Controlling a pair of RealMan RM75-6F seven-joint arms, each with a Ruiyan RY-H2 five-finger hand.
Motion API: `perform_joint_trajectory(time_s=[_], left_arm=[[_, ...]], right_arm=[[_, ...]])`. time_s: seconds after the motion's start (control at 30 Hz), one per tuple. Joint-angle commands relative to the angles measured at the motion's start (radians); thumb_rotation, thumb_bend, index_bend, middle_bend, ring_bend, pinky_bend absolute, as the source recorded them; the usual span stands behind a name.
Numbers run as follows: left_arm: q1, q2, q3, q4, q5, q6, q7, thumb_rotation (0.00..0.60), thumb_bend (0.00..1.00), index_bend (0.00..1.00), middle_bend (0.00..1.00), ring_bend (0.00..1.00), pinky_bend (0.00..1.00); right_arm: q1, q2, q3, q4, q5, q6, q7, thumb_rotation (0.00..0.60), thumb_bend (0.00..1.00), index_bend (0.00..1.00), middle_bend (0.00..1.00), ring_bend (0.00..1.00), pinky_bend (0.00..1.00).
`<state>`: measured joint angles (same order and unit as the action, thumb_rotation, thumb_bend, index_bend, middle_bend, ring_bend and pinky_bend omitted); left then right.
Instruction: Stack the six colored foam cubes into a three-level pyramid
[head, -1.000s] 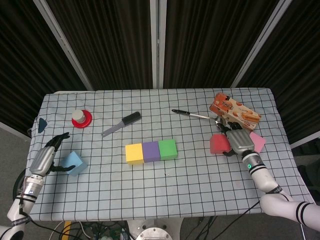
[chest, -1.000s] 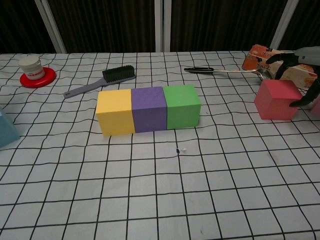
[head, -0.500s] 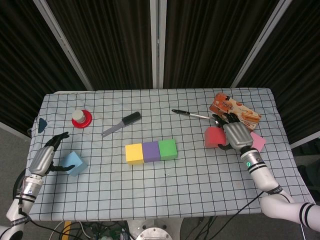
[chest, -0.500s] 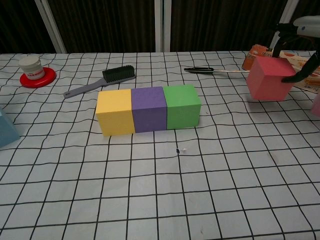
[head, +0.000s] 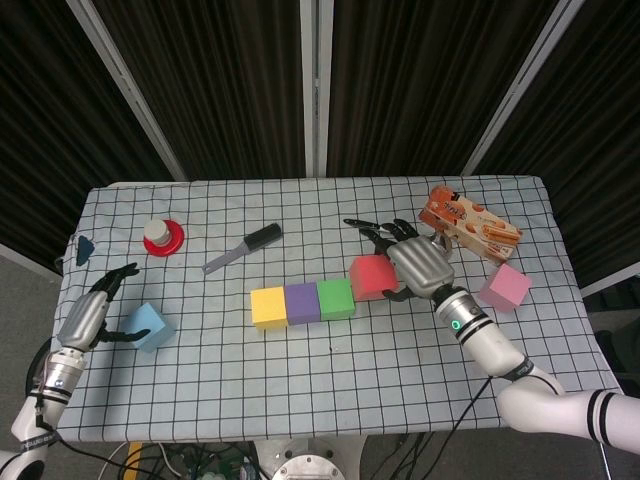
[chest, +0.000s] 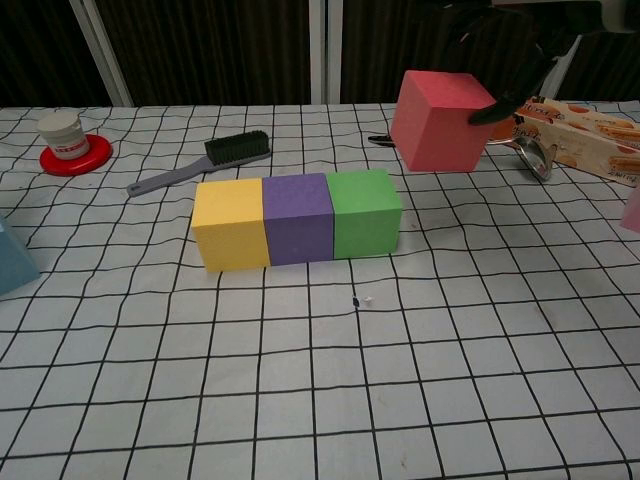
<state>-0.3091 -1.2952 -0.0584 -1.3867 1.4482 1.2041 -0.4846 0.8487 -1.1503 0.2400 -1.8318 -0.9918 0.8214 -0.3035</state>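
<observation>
The right hand (head: 420, 265) held the red cube (chest: 440, 121) aloft beside the green cube (chest: 365, 212); lowered carelessly, it risked knocking the base row askew

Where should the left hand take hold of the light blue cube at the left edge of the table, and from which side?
Grip the light blue cube by two opposite flat side faces, probably coming from above and its outer left, where the left hand already sits. It rests flat on the table, turned a little against the grid, with no neighbours touching, so its sides look free.
</observation>
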Motion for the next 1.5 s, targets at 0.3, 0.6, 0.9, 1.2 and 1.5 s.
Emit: perform_joint_trajectory(time_s=[0.3,0.6,0.9,1.2,1.5], left_arm=[[0.002,-0.009,0.000,0.026,-0.001,0.000,-0.029,0.600,0.02,0.06,0.12,0.06,0.12],[-0.003,-0.010,0.000,0.049,0.003,-0.004,-0.056,0.600,0.02,0.06,0.12,0.06,0.12],[-0.003,-0.015,0.002,0.064,0.007,-0.002,-0.078,0.600,0.02,0.06,0.12,0.06,0.12],[0.002,-0.020,0.008,0.079,0.015,0.006,-0.105,0.600,0.02,0.06,0.12,0.06,0.12],[0.007,-0.021,0.012,0.095,0.019,0.013,-0.126,0.600,0.02,0.06,0.12,0.06,0.12]], right_arm=[[0.104,-0.118,-0.004,0.048,0.057,-0.023,-0.071,0.600,0.21,0.00,0.51,0.07,0.00],[0.171,-0.173,-0.010,0.058,0.186,0.002,-0.139,0.600,0.21,0.00,0.51,0.07,0.00],[0.236,-0.171,-0.020,0.008,0.289,0.051,-0.232,0.600,0.21,0.00,0.51,0.07,0.00],[0.275,-0.212,-0.045,-0.040,0.383,0.183,-0.347,0.600,0.21,0.00,0.52,0.09,0.00],[0.290,-0.251,-0.050,-0.048,0.419,0.230,-0.383,0.600,0.21,0.00,0.52,0.09,0.00]])
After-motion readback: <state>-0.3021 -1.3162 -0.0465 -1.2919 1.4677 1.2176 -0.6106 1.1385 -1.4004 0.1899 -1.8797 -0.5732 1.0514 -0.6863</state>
